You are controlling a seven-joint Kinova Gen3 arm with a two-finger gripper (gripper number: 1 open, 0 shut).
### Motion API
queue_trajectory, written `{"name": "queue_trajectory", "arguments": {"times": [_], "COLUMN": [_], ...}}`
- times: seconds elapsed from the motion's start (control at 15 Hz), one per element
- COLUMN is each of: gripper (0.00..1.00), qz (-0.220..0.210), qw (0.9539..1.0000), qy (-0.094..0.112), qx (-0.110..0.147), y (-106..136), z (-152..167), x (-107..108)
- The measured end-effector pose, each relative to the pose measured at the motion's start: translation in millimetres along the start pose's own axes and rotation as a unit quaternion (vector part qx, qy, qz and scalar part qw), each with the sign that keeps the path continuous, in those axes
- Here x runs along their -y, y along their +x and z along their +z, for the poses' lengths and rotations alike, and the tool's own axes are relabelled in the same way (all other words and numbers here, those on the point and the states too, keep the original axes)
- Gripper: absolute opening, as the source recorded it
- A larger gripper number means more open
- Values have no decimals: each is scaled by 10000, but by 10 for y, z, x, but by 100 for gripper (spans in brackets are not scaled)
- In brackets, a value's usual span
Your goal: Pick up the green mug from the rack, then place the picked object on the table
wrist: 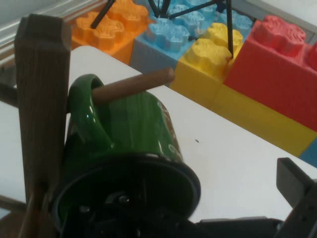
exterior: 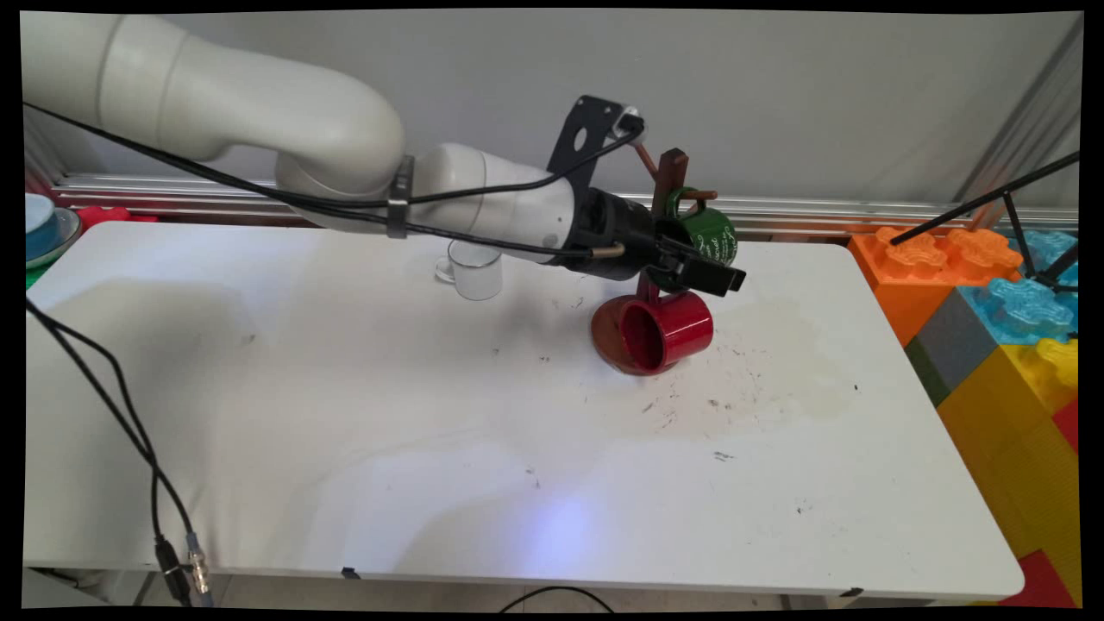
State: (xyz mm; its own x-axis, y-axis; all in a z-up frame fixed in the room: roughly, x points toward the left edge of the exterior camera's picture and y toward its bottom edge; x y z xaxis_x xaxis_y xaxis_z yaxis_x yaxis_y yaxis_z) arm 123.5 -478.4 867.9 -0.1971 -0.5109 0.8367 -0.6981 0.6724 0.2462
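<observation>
A brown wooden mug tree point(exterior: 671, 177) stands at the table's far middle-right. A green mug point(exterior: 714, 231) hangs by its handle on an upper peg point(wrist: 133, 85), next to the post point(wrist: 40, 99). Lower down, a red mug point(exterior: 671, 332) hangs with its mouth facing me, in front of the round brown base point(exterior: 605, 332). My gripper point(exterior: 700, 272) is right at the green mug point(wrist: 133, 134), just under its rim. It looks open: one finger point(wrist: 297, 191) stands well off to the mug's side, and the other is hidden.
A white mug stands on the table point(exterior: 345, 414) left of the tree, under the arm. Large toy blocks point(exterior: 1000, 328) and black tripod legs point(exterior: 1018, 211) line the right edge. Blue plates point(exterior: 43, 228) sit at the far left. Cables point(exterior: 129, 431) hang at the near left.
</observation>
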Motion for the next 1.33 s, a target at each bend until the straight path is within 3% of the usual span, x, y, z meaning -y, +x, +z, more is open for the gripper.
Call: {"name": "queue_trajectory", "arguments": {"times": [0.67,0.73,1.33], "gripper": [100,0,0], "qz": [-39,-43,-65], "qw": [9997,9996,9993], "qy": [36,39,60], "qx": [-256,-262,-353], "y": [-113,-119,-167], "z": [261,268,309], "x": [43,44,59]}}
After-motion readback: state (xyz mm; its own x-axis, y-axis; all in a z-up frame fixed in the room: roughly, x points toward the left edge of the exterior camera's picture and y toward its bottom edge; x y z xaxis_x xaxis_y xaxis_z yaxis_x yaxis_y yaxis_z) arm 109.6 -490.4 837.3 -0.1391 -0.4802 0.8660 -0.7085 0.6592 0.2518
